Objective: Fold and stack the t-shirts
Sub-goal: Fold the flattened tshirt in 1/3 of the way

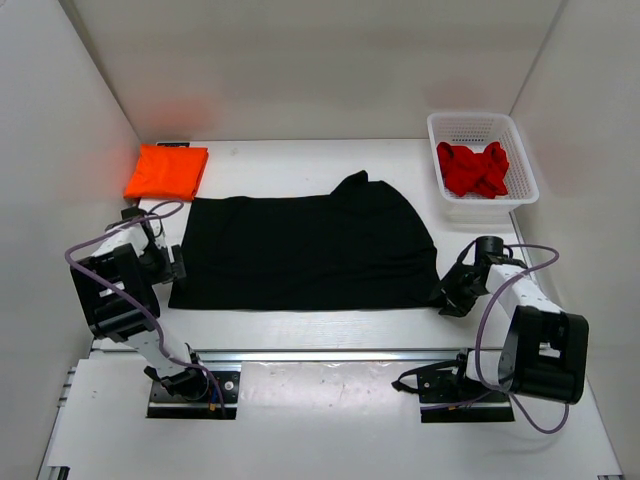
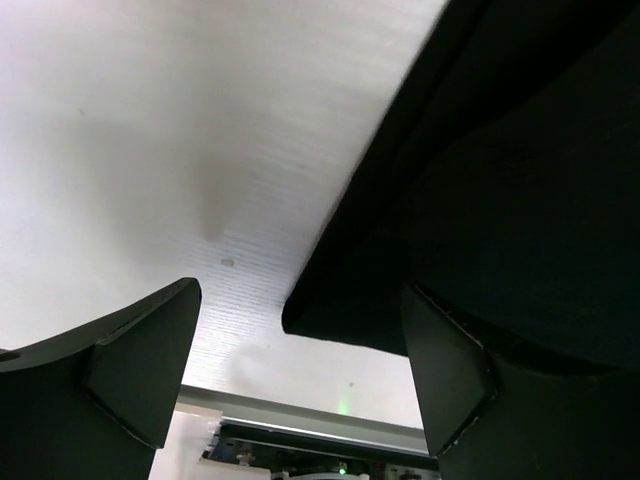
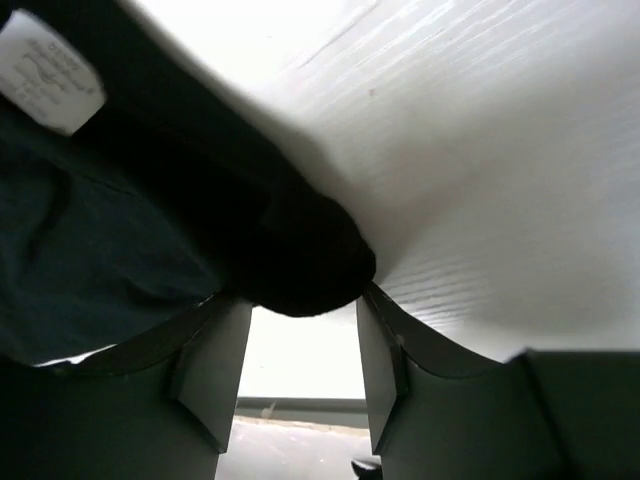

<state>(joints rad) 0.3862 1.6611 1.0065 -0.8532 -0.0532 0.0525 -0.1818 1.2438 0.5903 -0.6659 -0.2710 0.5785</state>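
The black t-shirt (image 1: 300, 250) lies spread flat across the middle of the table. My left gripper (image 1: 172, 265) is low at its near-left corner and open. In the left wrist view that corner (image 2: 500, 180) reaches into the gap of the left gripper (image 2: 300, 300), with the right finger over the cloth. My right gripper (image 1: 450, 295) is open at the near-right corner. There a rounded fold of black cloth (image 3: 150, 220) sits at the tips of the right gripper (image 3: 302, 300). The orange t-shirt (image 1: 165, 171) lies folded at the far left. The red t-shirt (image 1: 474, 168) is crumpled in the basket.
A white mesh basket (image 1: 520, 150) stands at the far right corner. White walls close in the table on three sides. A metal rail (image 1: 330, 355) runs along the near edge by the arm bases. A white label (image 3: 50, 70) shows on the black shirt.
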